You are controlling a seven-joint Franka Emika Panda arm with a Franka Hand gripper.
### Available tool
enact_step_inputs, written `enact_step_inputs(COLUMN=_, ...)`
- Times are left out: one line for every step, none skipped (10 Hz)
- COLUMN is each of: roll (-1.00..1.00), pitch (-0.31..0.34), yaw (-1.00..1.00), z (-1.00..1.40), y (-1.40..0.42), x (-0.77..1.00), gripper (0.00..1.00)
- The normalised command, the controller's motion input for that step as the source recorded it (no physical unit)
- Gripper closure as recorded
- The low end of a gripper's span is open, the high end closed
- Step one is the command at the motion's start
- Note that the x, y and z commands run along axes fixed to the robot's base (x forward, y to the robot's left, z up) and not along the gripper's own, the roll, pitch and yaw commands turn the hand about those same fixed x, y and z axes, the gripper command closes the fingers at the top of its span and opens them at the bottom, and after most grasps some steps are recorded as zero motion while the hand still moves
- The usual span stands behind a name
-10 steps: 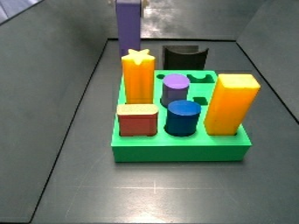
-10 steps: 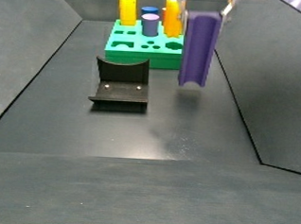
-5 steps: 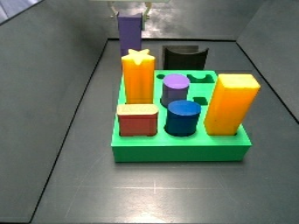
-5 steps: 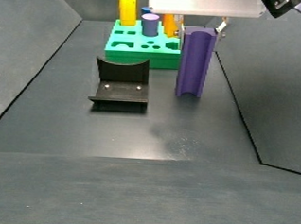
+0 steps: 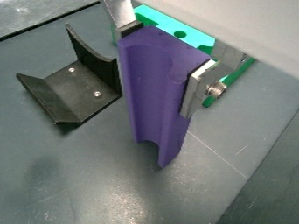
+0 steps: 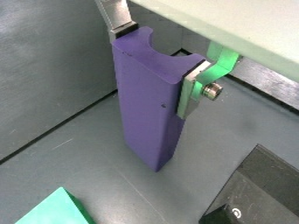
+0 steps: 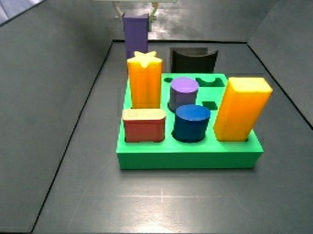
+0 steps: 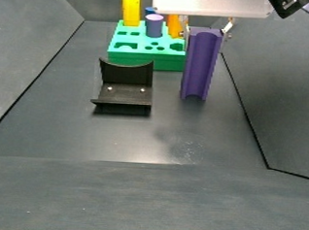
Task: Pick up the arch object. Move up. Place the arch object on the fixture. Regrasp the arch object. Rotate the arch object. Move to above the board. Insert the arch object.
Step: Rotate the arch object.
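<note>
Upper centre of a side view: the gripper [image 8: 208, 26] is seen clamped on the top end of the arch object [image 8: 202, 63], which stands upright with its lower end at or just above the floor; contact cannot be told. In both wrist views the silver fingers [image 5: 200, 86] are pressed against opposite faces of the purple block [image 6: 155, 101], so it is held. The fixture [image 8: 122, 84] is placed left of the arch object, apart from it, on the dark floor. The board [image 8: 134, 56] is seen behind both, upper centre-left, carrying pegs. In a side view the board [image 7: 184, 155] fills the centre, with the yellow star peg [image 7: 145, 80], orange peg [image 7: 241, 109], red peg [image 7: 145, 125], blue peg [image 7: 191, 122] and purple cylinder [image 7: 184, 92] seated; the arch object [image 7: 135, 35] stands behind it at upper centre-left
</note>
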Motion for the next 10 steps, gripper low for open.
enact_step_inputs(roll=-0.23, pitch=-0.039, yaw=-0.05, z=-0.22, y=0.01, x=0.01, gripper=1.0)
enact_step_inputs(roll=-0.23, pitch=-0.039, yaw=-0.04, z=-0.22, y=0.01, x=0.01, gripper=1.0)
enact_step_inputs(roll=-0.03, pitch=-0.039, yaw=-0.04, z=0.0, y=0.0, x=0.0, gripper=0.0)
enact_step_inputs(roll=-0.03, pitch=-0.038, yaw=-0.04, z=1.0, y=0.0, x=0.0, gripper=0.0)
enact_step_inputs(roll=-0.03, pitch=-0.01, yaw=-0.03, z=1.0, y=0.0, x=-0.03, gripper=0.0)
enact_step_inputs(roll=-0.02, pitch=0.019, yaw=-0.03, z=0.93, y=0.01, x=-0.04, gripper=0.0)
enact_step_inputs(roll=-0.01, pitch=0.041, yaw=-0.03, z=0.72, y=0.01, x=-0.02, gripper=0.0)
enact_step_inputs(roll=-0.01, pitch=0.051, yaw=-0.03, z=0.6, y=0.01, x=-0.02, gripper=0.0)
enact_step_inputs(roll=0.01, pitch=0.072, yaw=-0.03, z=0.36, y=0.02, x=0.0, gripper=0.0)
enact_step_inputs(roll=0.01, pitch=0.084, yaw=-0.02, z=0.24, y=0.02, x=0.01, gripper=0.0)
